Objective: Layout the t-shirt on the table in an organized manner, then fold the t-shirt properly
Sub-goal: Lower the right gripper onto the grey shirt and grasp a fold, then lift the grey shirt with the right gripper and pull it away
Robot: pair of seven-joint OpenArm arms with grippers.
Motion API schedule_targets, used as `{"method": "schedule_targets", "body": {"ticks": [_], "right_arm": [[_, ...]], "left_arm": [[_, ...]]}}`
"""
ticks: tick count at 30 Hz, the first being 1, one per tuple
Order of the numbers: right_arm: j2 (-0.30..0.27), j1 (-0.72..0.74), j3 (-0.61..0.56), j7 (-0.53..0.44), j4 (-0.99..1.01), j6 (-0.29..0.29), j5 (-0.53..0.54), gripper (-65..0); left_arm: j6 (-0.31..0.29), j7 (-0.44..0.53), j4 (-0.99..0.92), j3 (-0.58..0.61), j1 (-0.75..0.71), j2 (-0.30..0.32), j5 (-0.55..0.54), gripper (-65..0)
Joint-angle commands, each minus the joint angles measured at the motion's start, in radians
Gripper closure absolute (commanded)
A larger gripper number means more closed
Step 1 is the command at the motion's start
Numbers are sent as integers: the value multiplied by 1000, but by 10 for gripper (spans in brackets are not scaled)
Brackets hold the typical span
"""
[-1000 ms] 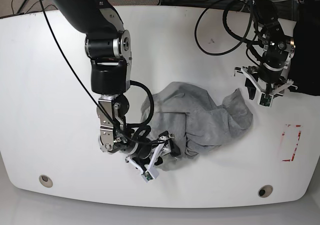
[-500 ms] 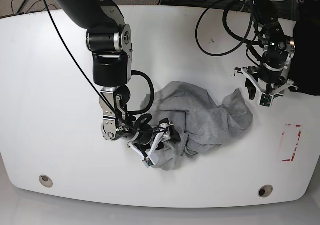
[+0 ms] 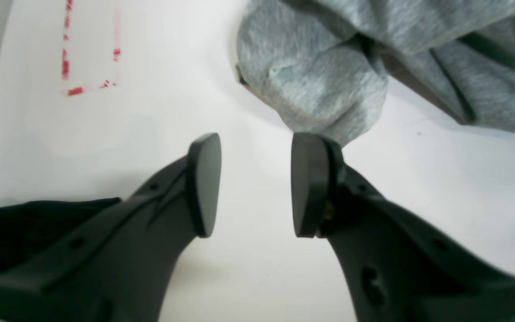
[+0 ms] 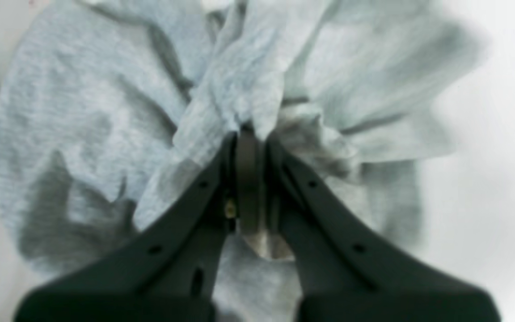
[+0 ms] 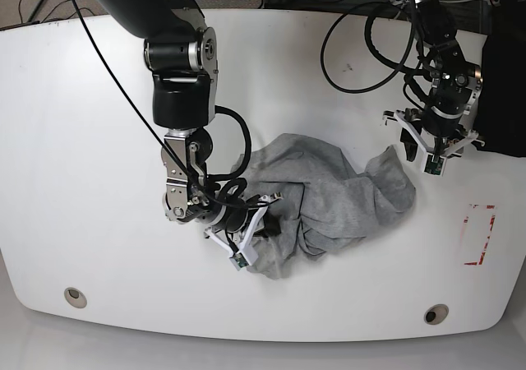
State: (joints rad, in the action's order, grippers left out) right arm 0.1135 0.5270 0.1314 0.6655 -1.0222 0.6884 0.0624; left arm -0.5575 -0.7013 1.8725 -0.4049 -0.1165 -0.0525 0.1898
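T-shirt [image 5: 329,197]: grey, crumpled in a heap near centre of table [image 5: 82,140], slightly toward front edge. Not laid out; folds and overlaps throughout, no sleeve or hem clearly identifiable. One lobe of cloth sticks out toward the left arm's side of the heap.

Right gripper [image 4: 251,134]: fingers pressed together on a bunch of shirt fabric. Wrist view shows cloth gathered and puckered at the tips, with a strip of fabric caught between the fingers lower down. Base view puts this gripper [image 5: 261,222] at the heap's front corner on the right arm's side, low, above table level, partly buried in cloth. Wrist view blurred; fine detail n/a.

Left gripper [image 3: 255,183]: fingers spread, nothing between them, bare table visible through the gap. Fingertips hover well above the table, clear of the shirt's protruding lobe [image 3: 315,85]. Base view: this gripper [image 5: 431,148] is just beside the heap's far corner on its own side, pointing down.

Other items: red-outlined rectangle mark [image 5: 481,234] on table, well apart from shirt, near the left arm's edge. Two grommet holes [image 5: 75,297] [image 5: 436,314] along front edge. Black cable [image 5: 362,57] loop hanging from the left arm, behind the shirt. Dark object [image 5: 505,82] at the table edge by the left arm; can't ID.
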Motion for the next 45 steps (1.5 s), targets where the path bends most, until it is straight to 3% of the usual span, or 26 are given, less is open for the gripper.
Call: {"method": "schedule_targets", "body": {"ticks": [1, 7, 14, 19, 30, 38, 45], "right_arm": [[1, 22, 0, 10, -125, 6, 21, 0], [-16, -6, -2, 125, -337, 6, 21, 0], [-28, -11, -2, 247, -585, 6, 21, 0], [-31, 20, -3, 305, -723, 10, 21, 0], [-57, 86, -8, 313, -854, 10, 23, 0], [-99, 149, -131, 313, -932, 9, 21, 0], [-119, 242, -186, 313, -952, 7, 21, 0]], "left_arm": [[4, 24, -1, 1, 10, 1, -8, -242], [-2, 24, -34, 5, 11, -25, -8, -242], [-78, 22, -47, 70, 7, -42, -8, -242], [-135, 22, -49, 85, 7, -93, -8, -242], [-141, 24, -136, 194, 13, -105, -42, -242], [-141, 24, -175, 228, 15, -105, -168, -242], [-141, 25, -210, 246, 39, -105, -189, -242]]}}
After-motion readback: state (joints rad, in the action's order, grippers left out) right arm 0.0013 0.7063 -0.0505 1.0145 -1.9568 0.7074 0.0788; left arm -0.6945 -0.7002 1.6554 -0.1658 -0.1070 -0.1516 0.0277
